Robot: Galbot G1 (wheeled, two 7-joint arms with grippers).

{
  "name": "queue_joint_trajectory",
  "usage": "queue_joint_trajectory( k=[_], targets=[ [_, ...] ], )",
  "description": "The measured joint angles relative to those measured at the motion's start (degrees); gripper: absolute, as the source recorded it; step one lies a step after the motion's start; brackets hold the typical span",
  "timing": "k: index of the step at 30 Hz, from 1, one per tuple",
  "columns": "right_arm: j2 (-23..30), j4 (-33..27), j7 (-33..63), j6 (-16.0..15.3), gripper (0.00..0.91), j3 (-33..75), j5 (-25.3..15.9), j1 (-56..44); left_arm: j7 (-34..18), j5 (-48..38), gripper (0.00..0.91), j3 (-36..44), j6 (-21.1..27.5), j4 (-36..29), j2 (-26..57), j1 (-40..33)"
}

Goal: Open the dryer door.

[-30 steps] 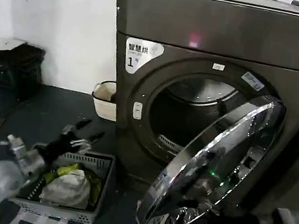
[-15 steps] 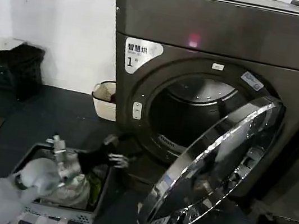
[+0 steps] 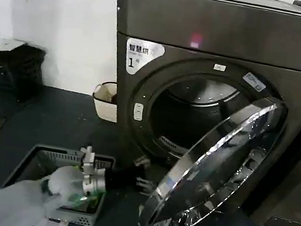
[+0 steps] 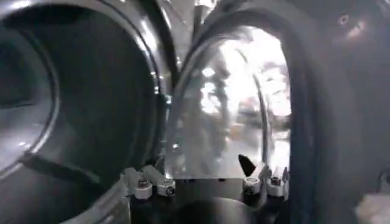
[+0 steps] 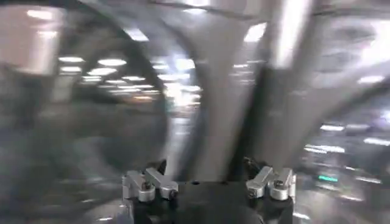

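Chrome flashes off the dryer door point(image 3: 216, 169), which hangs partway open on its right-hand hinge, its free edge swung out and down toward the floor in front of the dryer point(image 3: 209, 30). Behind it the dark drum opening point(image 3: 189, 122) is exposed, so the latch is clearly released; by my reading the job is begun but the door is not yet swung wide.

In the head view the left gripper point(image 3: 141, 176) reaches low across the front of the machine, just beside the door's free edge and below the drum opening. Its fingers point(image 3: 141, 162) stand apart with nothing between them. The left wrist view agrees: the left gripper's fingers point(image 4: 149, 182) are spread, facing the gap between the drum rim and the door's dark inner side point(image 4: 225, 109). That placement suggests the arm is set to push or hook the door from inside the gap and carry it further round.

A grey mesh basket point(image 3: 40, 158) of laundry sits on the floor under the left arm.

The right wrist view shows the right gripper point(image 5: 207, 182) with its fingers spread and empty; what lies beyond them is too smeared to name, possibly the door's mirrored ring.
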Motion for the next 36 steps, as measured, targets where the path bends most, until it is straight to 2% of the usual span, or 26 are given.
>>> queue_joint_trajectory(
  k=[7, 14, 19, 24, 36],
  targets=[
    [-0.9, -2.7, 14.4, -0.7, 0.907, 9.2, 0.7, -1.2, -0.2, -1.0, 0.907, 5.6, 0.4, -2.3, -1.9, -4.8],
    [-1.8, -7.2, 25.6, 2.0, 0.907, 18.3, -1.9, -3.4, -0.8, -0.5, 0.907, 12.2, -0.1, -1.4, -6.2, -9.4],
    [-2.2, -9.4, 32.0, 2.3, 0.907, 24.1, -3.9, -5.2, -0.5, -0.4, 0.907, 16.9, -1.0, 1.0, -10.3, -12.5],
    [-2.1, -11.2, 34.3, 2.2, 0.907, 28.4, -6.2, -6.4, -0.6, -0.7, 0.907, 21.1, -1.2, 3.8, -15.0, -15.1],
    [-0.7, -12.2, 34.3, 2.7, 0.907, 33.6, -6.2, -8.4, -2.0, -0.6, 0.907, 26.1, -1.4, 11.9, -28.0, -19.8]
  ],
)
